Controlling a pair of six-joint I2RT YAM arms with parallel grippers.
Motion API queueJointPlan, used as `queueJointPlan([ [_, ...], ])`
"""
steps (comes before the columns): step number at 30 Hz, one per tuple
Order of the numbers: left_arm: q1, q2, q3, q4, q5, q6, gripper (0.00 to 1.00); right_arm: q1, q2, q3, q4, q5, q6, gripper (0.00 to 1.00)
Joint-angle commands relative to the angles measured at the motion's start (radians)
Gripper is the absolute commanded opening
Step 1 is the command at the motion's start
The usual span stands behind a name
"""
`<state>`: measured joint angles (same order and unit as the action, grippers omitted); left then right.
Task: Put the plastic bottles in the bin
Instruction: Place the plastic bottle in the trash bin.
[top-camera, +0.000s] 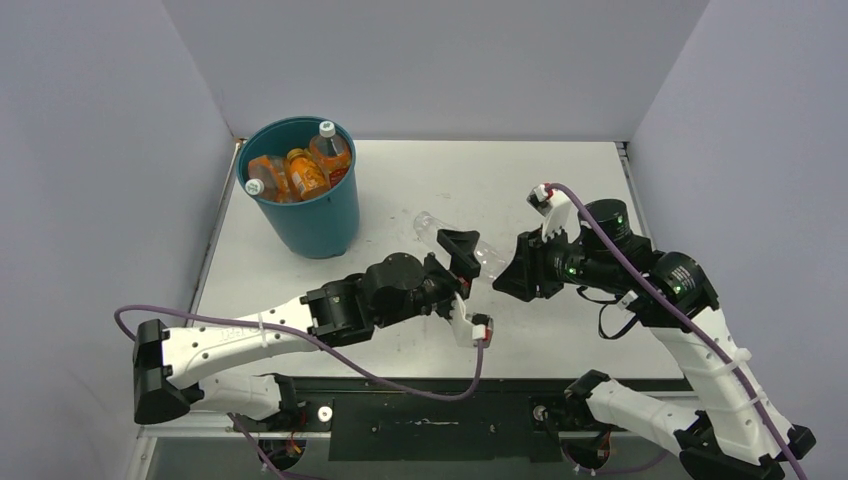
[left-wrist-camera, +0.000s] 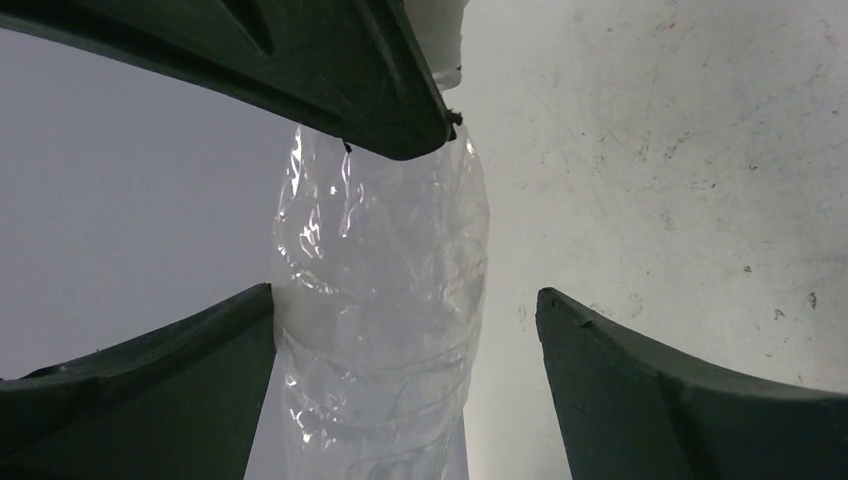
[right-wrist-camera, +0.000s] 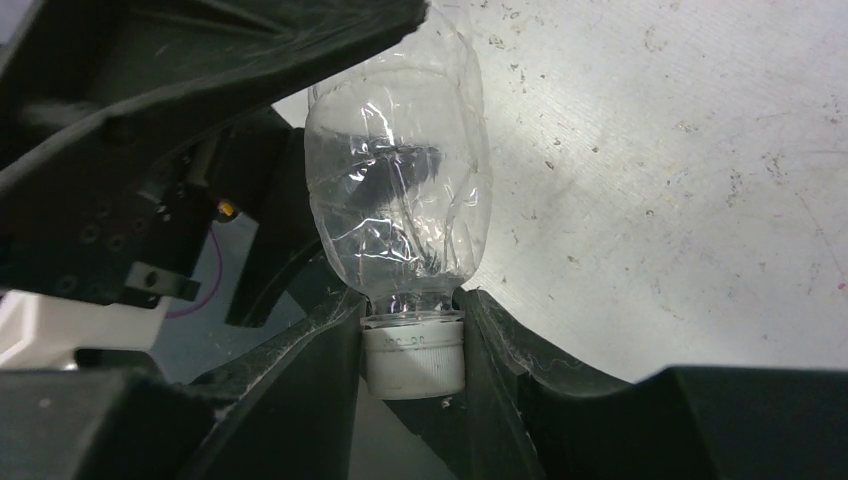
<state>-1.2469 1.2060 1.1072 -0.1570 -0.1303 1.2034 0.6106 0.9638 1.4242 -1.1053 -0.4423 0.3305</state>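
Closest to the right wrist camera, the right gripper (right-wrist-camera: 412, 350) is pinching the white cap (right-wrist-camera: 413, 362) of a clear crumpled bottle (right-wrist-camera: 400, 200). Its two fingers are pressing the cap from both sides, closed most of the way. The bottle's body is pointing away from that gripper, over the scuffed white table (right-wrist-camera: 680, 180).

Seen from the left wrist, the left gripper (left-wrist-camera: 405, 295) is standing wide open around the same bottle (left-wrist-camera: 380, 330) and is gripping nothing. One finger (left-wrist-camera: 150, 400) is sitting right at the bottle's side, while the other (left-wrist-camera: 700, 400) is staying apart from it.

From above, the two grippers are meeting near the middle of the table (top-camera: 560, 180), the left gripper (top-camera: 465, 268) facing the right gripper (top-camera: 510, 265) with the clear bottle (top-camera: 490, 255) between them. The bottle is not touching the table.

At the far left corner the blue bin (top-camera: 310, 215) is standing upright, well apart from the grippers, and is holding several orange bottles (top-camera: 300, 170).
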Motion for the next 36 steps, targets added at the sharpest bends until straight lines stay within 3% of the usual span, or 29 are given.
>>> queueJointPlan([
  [1, 0.013, 0.049, 0.055, 0.114, -0.098, -0.034, 0.99, 0.010, -0.027, 0.001, 0.044, -0.040, 0.017, 0.05],
  [3, 0.018, 0.061, 0.056, 0.138, -0.116, -0.038, 0.87, 0.009, -0.031, -0.004, 0.049, -0.047, 0.018, 0.05],
  [5, 0.018, 0.070, 0.059, 0.181, -0.137, -0.047, 0.67, 0.009, -0.034, -0.008, 0.058, -0.052, 0.021, 0.05],
  [8, 0.018, 0.071, 0.069, 0.222, -0.149, -0.081, 0.45, 0.009, -0.036, -0.009, 0.069, -0.058, 0.026, 0.07],
  [9, 0.018, 0.068, 0.076, 0.225, -0.148, -0.097, 0.39, 0.010, -0.036, -0.007, 0.074, -0.061, 0.030, 0.22],
  [10, 0.018, 0.064, 0.083, 0.225, -0.147, -0.117, 0.35, 0.010, -0.035, -0.003, 0.078, -0.063, 0.033, 0.44],
  [12, 0.019, 0.054, 0.088, 0.225, -0.149, -0.153, 0.31, 0.009, -0.043, 0.012, 0.098, -0.065, 0.041, 0.83],
  [13, 0.020, 0.047, 0.087, 0.226, -0.157, -0.167, 0.31, 0.010, -0.051, 0.019, 0.112, -0.054, 0.049, 0.96],
  [15, 0.023, 0.028, 0.081, 0.233, -0.183, -0.205, 0.31, 0.010, -0.073, 0.037, 0.156, -0.011, 0.074, 0.90],
  [17, 0.041, -0.003, 0.078, 0.243, -0.207, -0.284, 0.31, 0.009, -0.102, 0.046, 0.210, 0.045, 0.096, 0.90],
  [20, 0.138, -0.083, 0.088, 0.246, -0.207, -0.495, 0.31, 0.009, -0.167, 0.013, 0.313, 0.148, 0.124, 0.90],
  [26, 0.540, -0.216, 0.120, 0.242, -0.151, -0.983, 0.34, 0.011, -0.423, -0.293, 0.679, 0.359, 0.240, 0.90],
  [31, 0.888, -0.186, 0.194, 0.187, -0.092, -1.278, 0.35, 0.011, -0.477, -0.465, 0.785, 0.384, 0.274, 0.90],
  [36, 1.067, -0.091, 0.231, 0.248, -0.048, -1.438, 0.34, 0.011, -0.499, -0.609, 0.896, 0.353, 0.323, 0.90],
])
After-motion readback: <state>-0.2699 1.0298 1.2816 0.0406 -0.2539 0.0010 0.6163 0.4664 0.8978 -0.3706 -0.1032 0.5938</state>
